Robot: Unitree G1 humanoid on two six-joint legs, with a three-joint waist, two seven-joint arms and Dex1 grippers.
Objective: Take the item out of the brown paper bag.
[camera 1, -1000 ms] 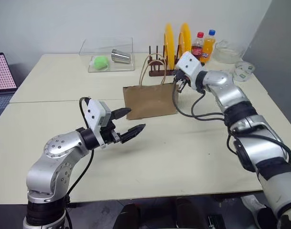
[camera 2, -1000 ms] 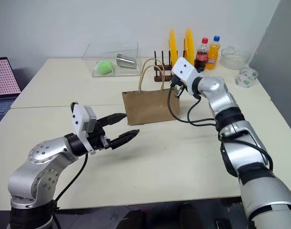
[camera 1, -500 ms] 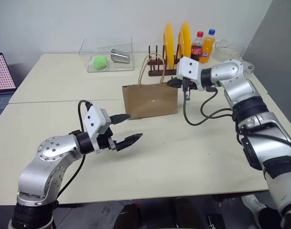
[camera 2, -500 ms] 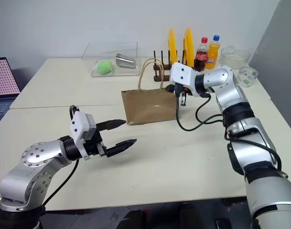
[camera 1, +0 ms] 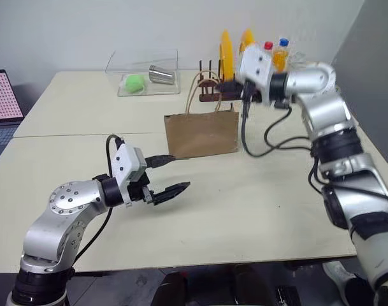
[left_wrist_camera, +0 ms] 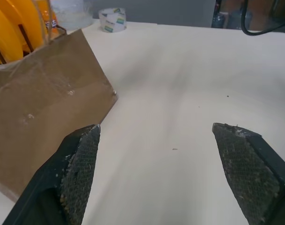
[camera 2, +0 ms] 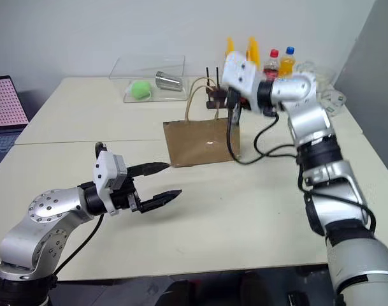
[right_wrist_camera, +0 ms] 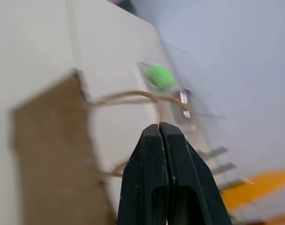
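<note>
The brown paper bag point(camera 1: 201, 134) stands upright mid-table, its two loop handles point(camera 1: 205, 89) sticking up. The item is hidden. My left gripper point(camera 1: 179, 172) hovers open and level just in front of the bag's near left corner, with nothing between its fingers point(left_wrist_camera: 81, 159). In the head views my right arm is raised above the bag's right end. Its gripper point(right_wrist_camera: 159, 126) is shut, and no object shows between the fingertips. A handle loop point(right_wrist_camera: 133, 97) passes behind them.
A clear box point(camera 1: 143, 73) holding a green ball and a metal cup sits at the back. A rack with yellow plates point(camera 1: 227, 54) and the cola and orange soda bottles point(camera 1: 274, 54) stand behind the bag. A tape roll point(left_wrist_camera: 112, 18) lies far right, and a laptop point(camera 1: 2, 95) sits at the left.
My right gripper has lifted up and away from the bag's top right edge, still shut. The left gripper stays open in nearly the same place. The bag has not moved.
</note>
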